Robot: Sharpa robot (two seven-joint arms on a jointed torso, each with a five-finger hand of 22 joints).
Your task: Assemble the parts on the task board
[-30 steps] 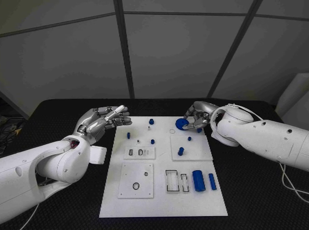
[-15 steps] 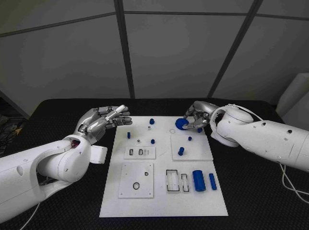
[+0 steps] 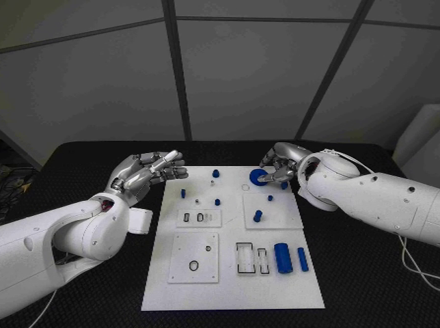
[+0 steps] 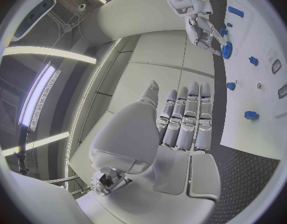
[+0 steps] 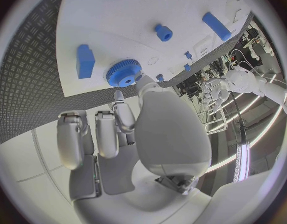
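Blue toothed gear held above the board

Silver left hand [image 3: 144, 173] hovers beside the white task board's [image 3: 230, 287] left edge, fingers loosely curled, holding nothing. Over the board's far right corner, the right hand [image 3: 282, 164] pinches a round, ridged blue gear [image 3: 258, 175].

My arms are showing as bulky glossy white shells, rounded at the joints, with small dark screw holes dotting the right arm [image 3: 397, 198]. A thin white cable is looping over that arm's wrist and another is trailing off beside its forearm. A dark reddish opening is showing at a joint on my left arm [image 3: 52, 239], next to a white block-shaped cuff. My left hand [image 3: 141, 172] and right hand [image 3: 282, 164] are gleaming silver metal, their segmented fingers carrying pale pads and white plastic palm covers
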